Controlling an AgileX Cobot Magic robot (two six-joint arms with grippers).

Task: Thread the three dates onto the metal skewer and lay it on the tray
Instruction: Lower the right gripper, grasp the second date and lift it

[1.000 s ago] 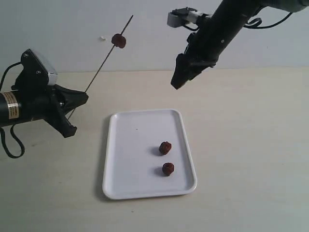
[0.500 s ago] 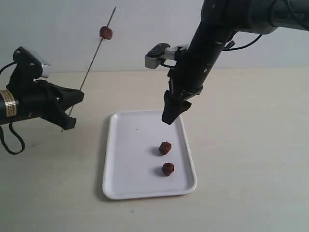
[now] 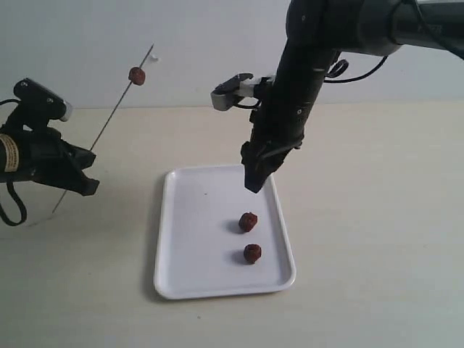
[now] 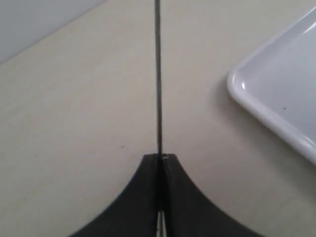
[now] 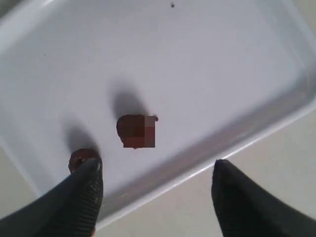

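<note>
Jaws pressed together, the left gripper is clamping the metal skewer, slanting it upward over the table left of the tray. One threaded date is sitting near the rod's upper tip. The right gripper, jaws spread wide and empty, is hanging above the tray's far end, near a first loose date, with a second loose date lying just beside it.

In the tray, toward its right side, 1 date lies just behind another date. Left of the tray, the skewer slants up from the left gripper, with a 3rd date near its top. The right gripper hangs over the tray's far right edge.
</note>
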